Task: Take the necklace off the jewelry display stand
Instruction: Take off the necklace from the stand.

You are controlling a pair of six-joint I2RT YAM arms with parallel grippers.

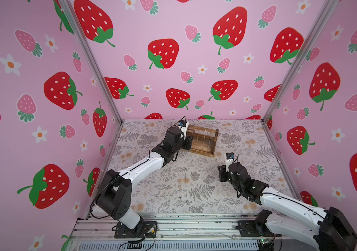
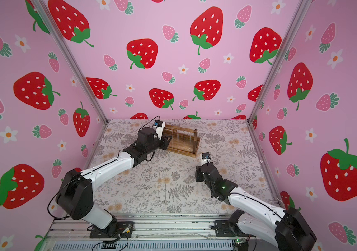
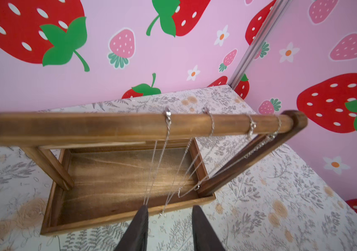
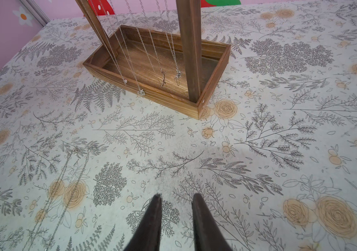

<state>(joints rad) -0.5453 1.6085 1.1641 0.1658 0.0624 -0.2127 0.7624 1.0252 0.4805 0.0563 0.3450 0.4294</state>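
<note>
jewelry display stand [image 1: 203, 153]: brown wood, on the far half of the tabletop [image 1: 249, 156] near the back wall, set at a slant, its tray base flat on the floral sheet
necklace [image 3: 168, 118]: silver chain looped over the top bar, clasp on the bar; both strands run down to the tip of one finger of the left claw, and I cannot tell whether they touch it or only pass behind it
other chains [image 3: 211, 121]: three more over the same bar, toward the far post
left claw [image 3: 170, 208]: at the stand's end nearest the left arm, fingertips over the tray rim, jaws partly apart with a clear gap, nothing clamped between them
right claw [image 4: 175, 196]: over bare tabletop, well apart from the stand, jaws a narrow gap apart, holding nothing
loose chains [image 4: 71, 173]: thin, lying flat on the tabletop between the arms
writing: blue patch [image 1: 180, 123] on the left wrist camera, too small to read
</note>
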